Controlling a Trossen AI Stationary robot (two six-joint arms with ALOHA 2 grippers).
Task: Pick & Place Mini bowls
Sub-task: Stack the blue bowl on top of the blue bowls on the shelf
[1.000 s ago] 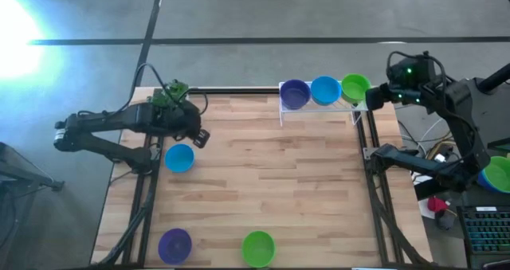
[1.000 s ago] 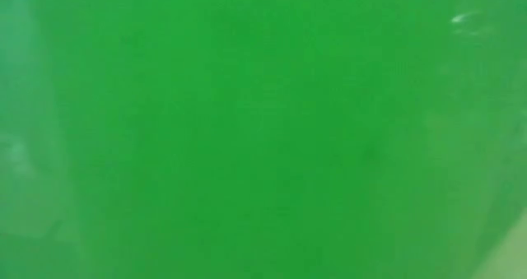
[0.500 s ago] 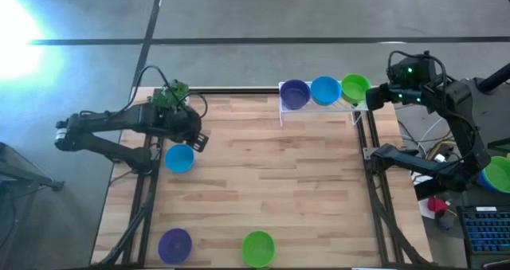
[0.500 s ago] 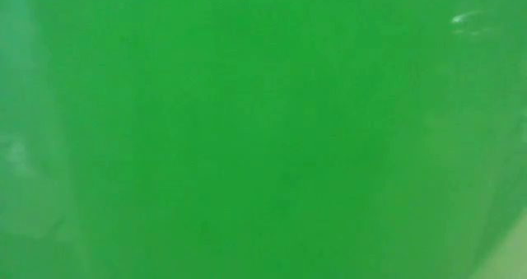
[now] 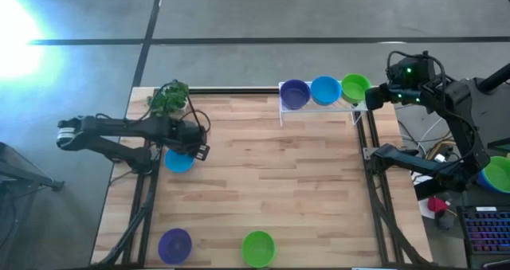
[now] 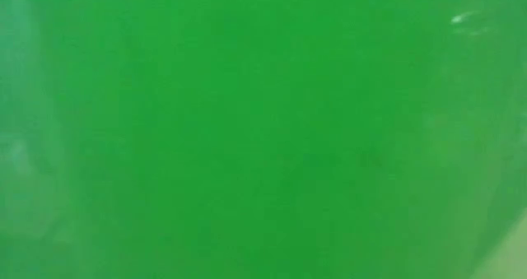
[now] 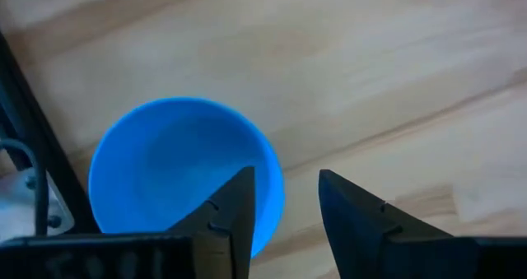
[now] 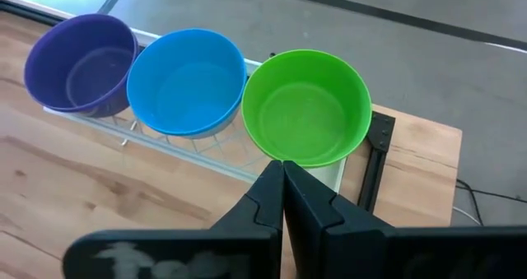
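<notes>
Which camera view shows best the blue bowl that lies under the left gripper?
The left wrist view: the blue bowl is at its lower left, with one finger of the open left gripper inside the rim and the other outside. In the high view the arm covers a small part of the bowl. The low and right wrist views do not show it.

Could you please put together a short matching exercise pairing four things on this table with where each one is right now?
Things:
1. purple bowl on the rack
2. blue bowl under the left gripper
3. toy plant
4. lone green bowl

Places:
A. far left corner of the table
B. near edge, around the middle
C. left end of the white rack
D. left side, partly covered by the open left gripper

Pairs: 1-C, 2-D, 3-A, 4-B
</notes>
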